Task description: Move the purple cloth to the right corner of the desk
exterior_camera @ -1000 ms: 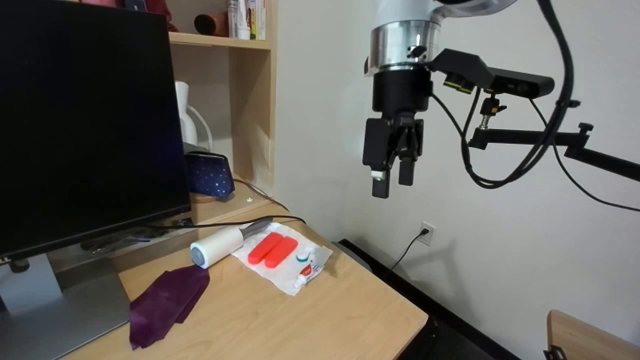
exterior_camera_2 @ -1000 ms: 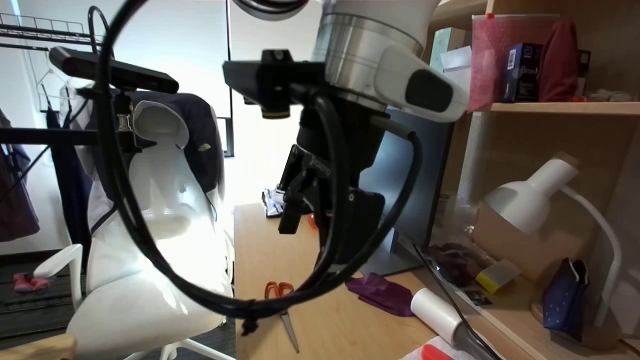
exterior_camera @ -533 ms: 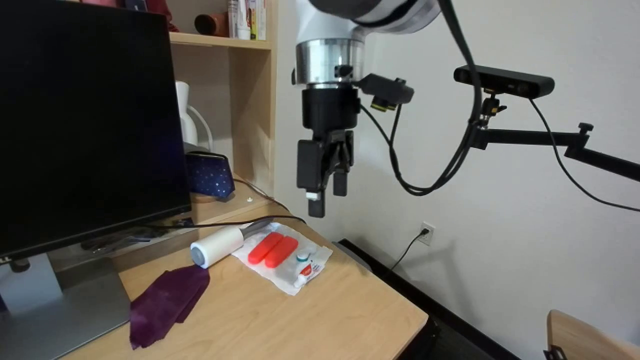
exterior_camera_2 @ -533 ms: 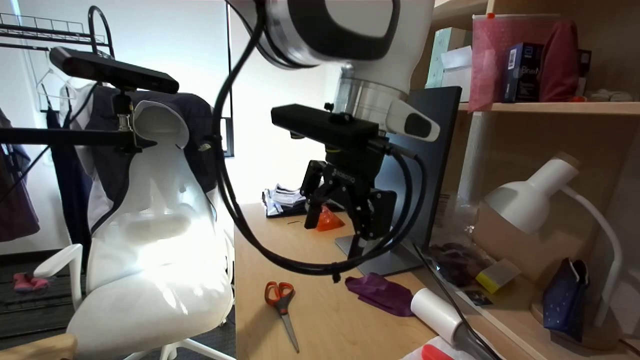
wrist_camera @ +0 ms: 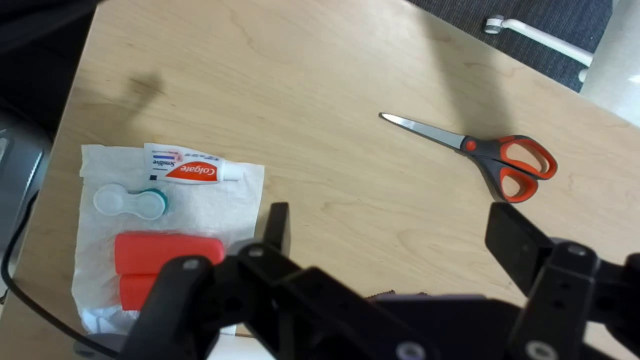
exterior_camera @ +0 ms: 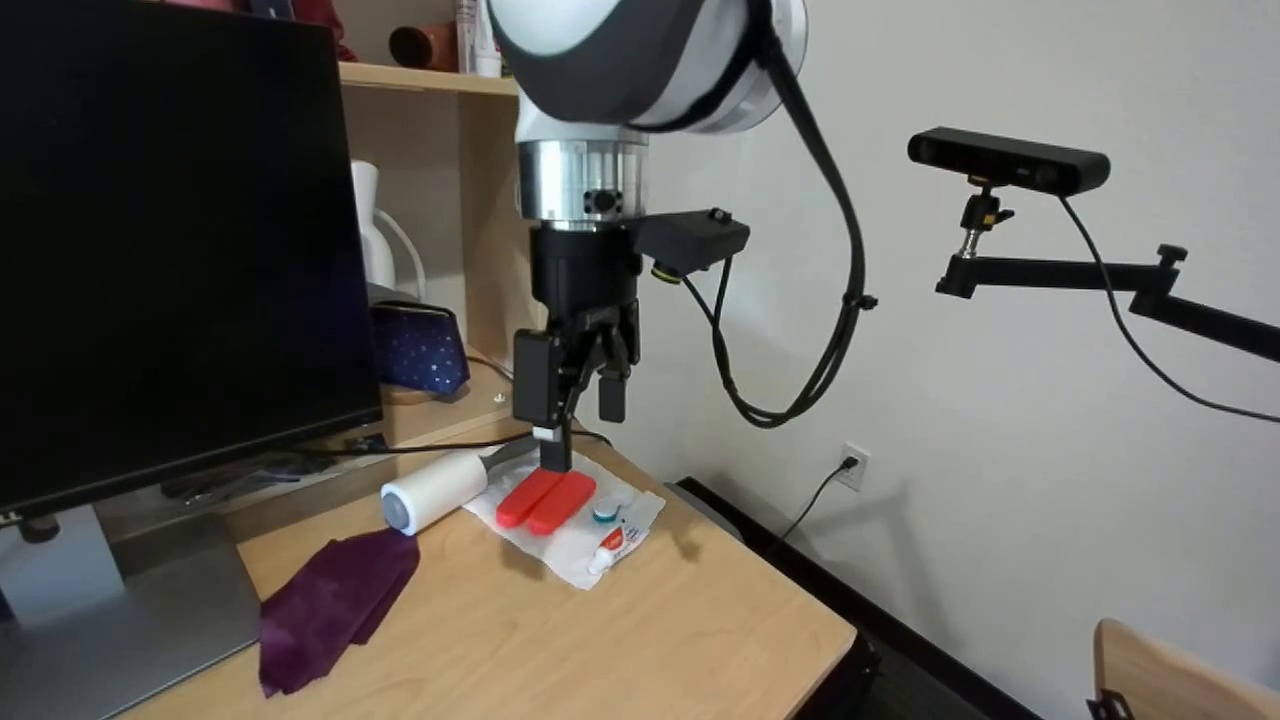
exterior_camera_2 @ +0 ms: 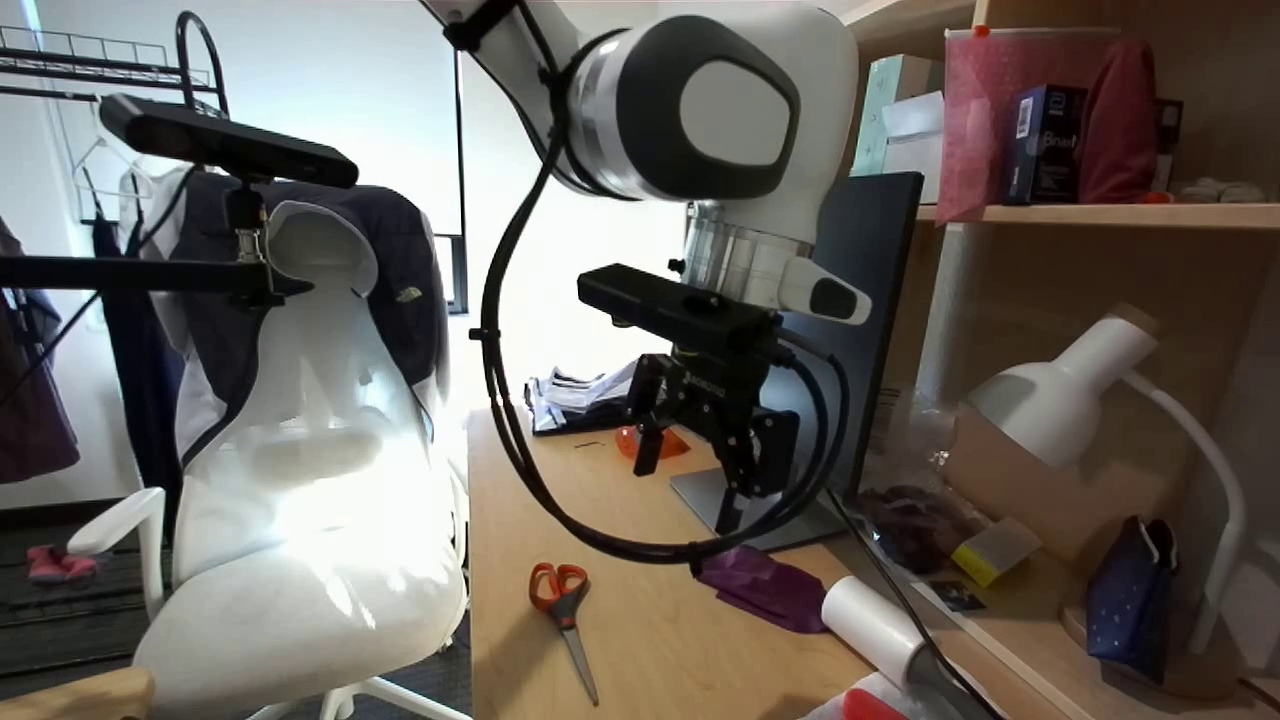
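I have the arm (exterior_camera_2: 740, 110) reaching out over the desk (exterior_camera: 620, 640), and I read this as the approach: nothing is picked up yet. The gripper (wrist_camera: 392, 235) hangs above the wood, spread wide, with nothing in its grasp. The purple cloth (exterior_camera: 335, 605) lies partly folded just beside the monitor stand (exterior_camera: 150, 620); in my wrist view the gripper covers most or all of it. My next move, I judge, is to line up over the fabric, come down gently and close on a raised fold; thin cloth pressed against a hard top could easily slip out. For the drop I'd aim at the desk corner (exterior_camera: 825, 640) nearer the pale wall (exterior_camera: 980, 420), though which one counts as right is my assumption.

Wooden shelving (exterior_camera_2: 1130, 216) stands behind the large monitor (exterior_camera: 180, 250), and a white chair (exterior_camera_2: 310, 480) sits just beside the desk, a dark jacket (exterior_camera_2: 400, 260) hung on it. On the desktop, a white sheet (wrist_camera: 210, 215) carries the smaller things; the lint roller (exterior_camera: 435, 493) meets the cloth so closely that I can't tell whether they touch. Scissors (wrist_camera: 470, 146) lie apart from these. On the sheet are two red oblong pieces (exterior_camera: 562, 503), a toothpaste tube (wrist_camera: 192, 165) and, smallest, a little white case (wrist_camera: 130, 201).
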